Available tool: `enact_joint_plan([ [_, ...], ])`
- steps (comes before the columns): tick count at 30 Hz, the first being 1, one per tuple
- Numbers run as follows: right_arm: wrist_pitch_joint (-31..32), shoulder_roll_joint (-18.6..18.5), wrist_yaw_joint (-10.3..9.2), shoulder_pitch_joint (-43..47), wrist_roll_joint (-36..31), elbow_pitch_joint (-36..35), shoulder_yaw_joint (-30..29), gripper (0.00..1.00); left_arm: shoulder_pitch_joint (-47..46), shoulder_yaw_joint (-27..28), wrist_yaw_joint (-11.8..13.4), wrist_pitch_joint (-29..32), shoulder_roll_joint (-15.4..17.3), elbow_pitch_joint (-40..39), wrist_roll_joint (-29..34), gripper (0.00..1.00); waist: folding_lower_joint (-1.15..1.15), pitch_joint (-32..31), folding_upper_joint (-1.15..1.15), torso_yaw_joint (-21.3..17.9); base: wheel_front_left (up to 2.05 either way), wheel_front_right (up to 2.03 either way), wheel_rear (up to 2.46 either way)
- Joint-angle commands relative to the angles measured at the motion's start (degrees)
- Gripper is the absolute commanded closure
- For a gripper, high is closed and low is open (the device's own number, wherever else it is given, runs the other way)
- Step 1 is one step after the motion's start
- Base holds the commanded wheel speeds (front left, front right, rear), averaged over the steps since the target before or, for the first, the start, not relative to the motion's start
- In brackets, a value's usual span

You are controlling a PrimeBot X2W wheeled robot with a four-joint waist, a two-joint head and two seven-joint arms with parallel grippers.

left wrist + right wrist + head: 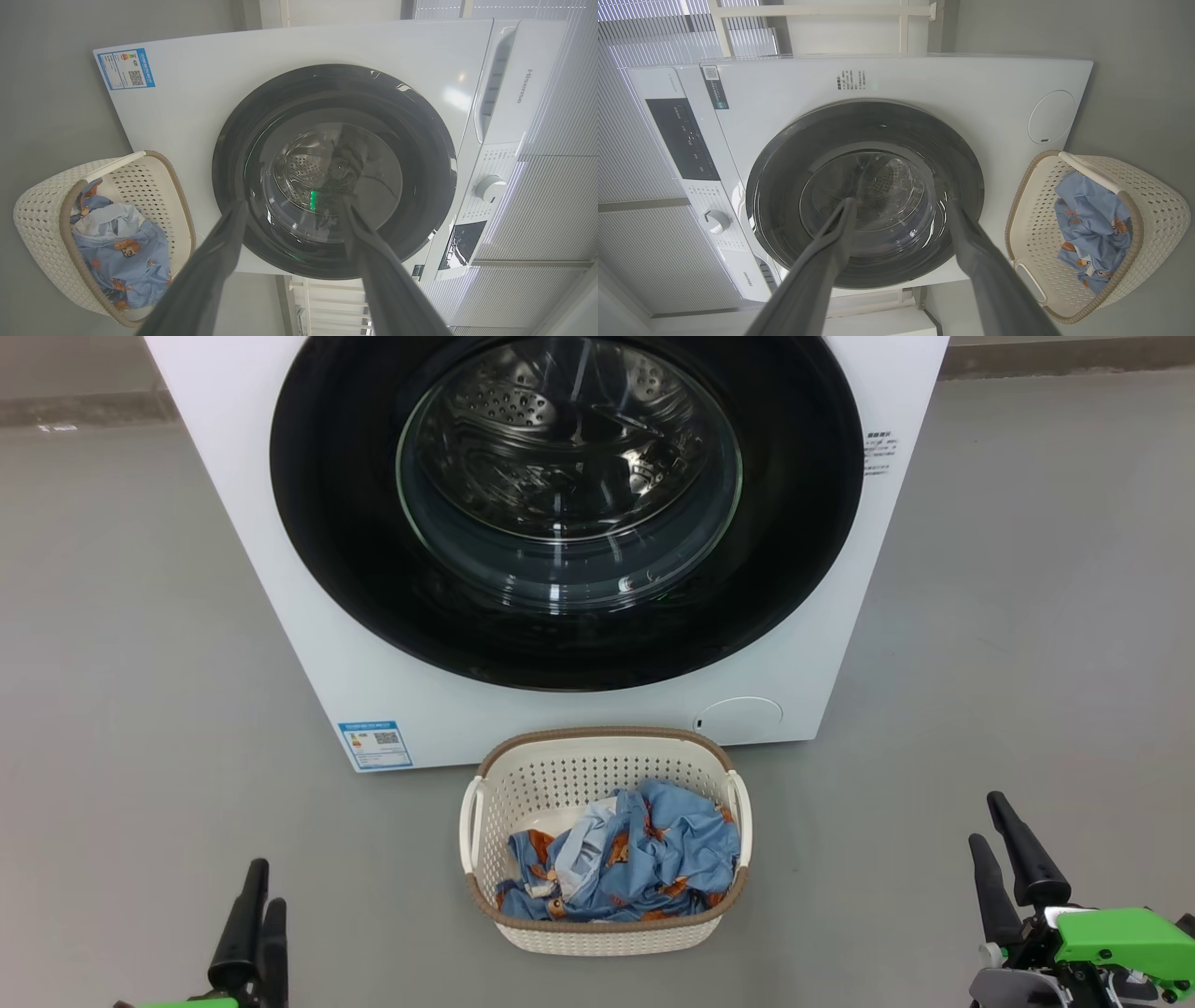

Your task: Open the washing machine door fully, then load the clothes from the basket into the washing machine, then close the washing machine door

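A smooth grey floor (121, 616) spreads before me, matt and evenly lit with a faint sheen. Far back it meets a darker skirting strip (75, 409) along the foot of a dull wall (65, 359). Off my left wrist I see pale ribbed panelling (551, 200), perhaps drawn blinds though the wide lens blurs it, with cool daylight glowing through, and off my right wrist a white frame of bars (903, 28) stands beside more of those slats (640, 154).
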Motion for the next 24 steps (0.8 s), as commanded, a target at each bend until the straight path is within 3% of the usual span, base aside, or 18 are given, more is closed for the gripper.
enact_joint_plan([
  [1, -0.52, -0.49, 0.09, -2.64, 0.45, -1.94, 0.49, 0.00, -2.34, 0.23, -0.06, -0.47, 0.54, -2.03, 0.06, 0.00, 0.00, 0.02, 0.00, 0.01, 0.00, 0.00, 0.00],
  [12, -2.06, -0.61, 0.10, -3.45, 0.47, -4.04, 1.93, 0.00, -3.11, -0.46, -0.10, -2.04, 0.99, -3.88, 1.56, 0.00, -0.01, 0.01, 0.00, 0.21, 0.00, 0.00, 0.00],
  [24, -4.38, -1.77, 0.11, -4.65, -4.05, -5.43, 5.00, 0.00, -3.74, -2.15, -0.15, -4.24, 2.39, -5.52, 4.22, 0.00, -0.01, 0.04, 0.00, 0.39, 0.00, 0.00, 0.00],
])
